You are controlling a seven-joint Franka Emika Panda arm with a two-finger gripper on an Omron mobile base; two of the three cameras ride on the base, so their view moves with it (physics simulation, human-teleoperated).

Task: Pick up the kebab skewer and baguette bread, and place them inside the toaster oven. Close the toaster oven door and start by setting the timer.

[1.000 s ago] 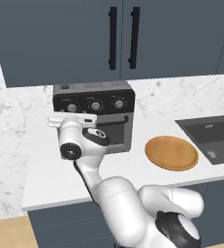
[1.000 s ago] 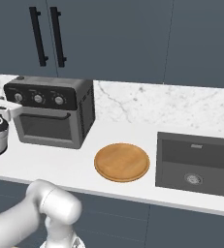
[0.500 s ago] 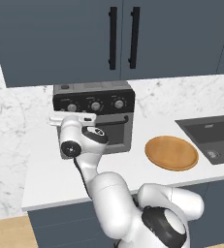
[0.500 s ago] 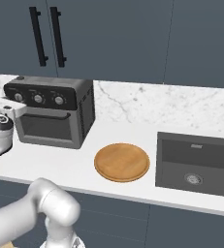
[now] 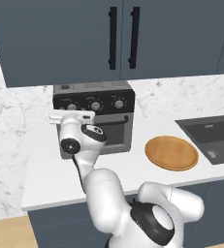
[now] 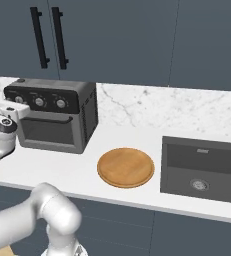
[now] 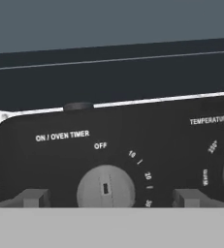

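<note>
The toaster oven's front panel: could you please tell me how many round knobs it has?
3, in a row across the toaster oven: left knob, just above the robot's hand, middle knob, right knob.

The left base view looks forward and down from behind the arm's left at the toaster oven (image 5: 95, 118), the wooden plate (image 5: 171, 153) and the sink (image 5: 215, 135). The right base view faces the same counter from the other side. The hand view sits very near the oven's timer knob (image 7: 105, 186), facing it squarely.
</note>
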